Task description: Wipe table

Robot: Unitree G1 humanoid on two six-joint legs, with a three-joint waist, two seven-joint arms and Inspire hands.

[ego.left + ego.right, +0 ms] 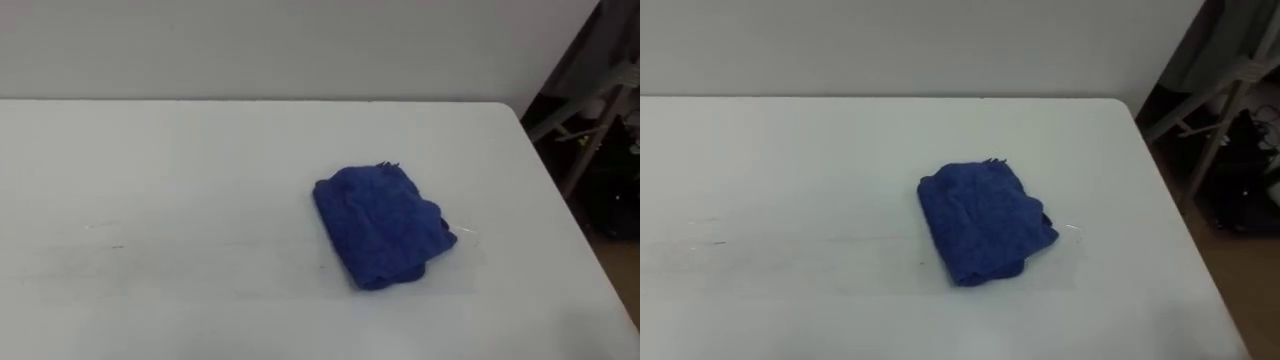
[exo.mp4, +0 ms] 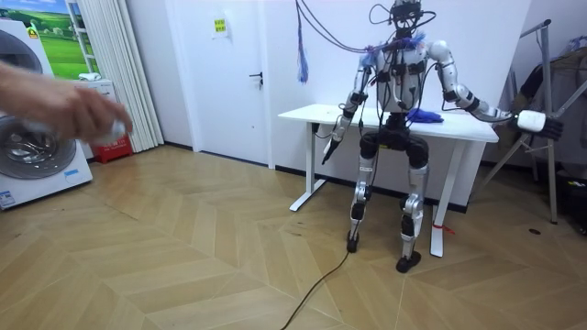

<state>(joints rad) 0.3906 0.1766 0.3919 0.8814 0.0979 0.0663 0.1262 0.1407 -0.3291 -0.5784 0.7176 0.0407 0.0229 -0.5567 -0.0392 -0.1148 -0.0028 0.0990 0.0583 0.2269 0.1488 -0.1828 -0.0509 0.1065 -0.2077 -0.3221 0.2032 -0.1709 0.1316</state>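
Cloth [image 1: 381,226]: blue, crumpled, fuzzy oblong; long axis 11 to 5 o'clock.
Table [image 1: 150,200]: smooth, white.
Left hand [image 2: 328,151], right hand [image 2: 533,121]: grip cannot be told.

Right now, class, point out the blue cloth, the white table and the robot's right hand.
blue cloth [image 1: 380,225], left eye view, middle of its crumpled top.
white table [image 1: 150,200], left eye view, bare top left of the cloth.
right hand [image 2: 534,122], room view, the hand itself, held out sideways.
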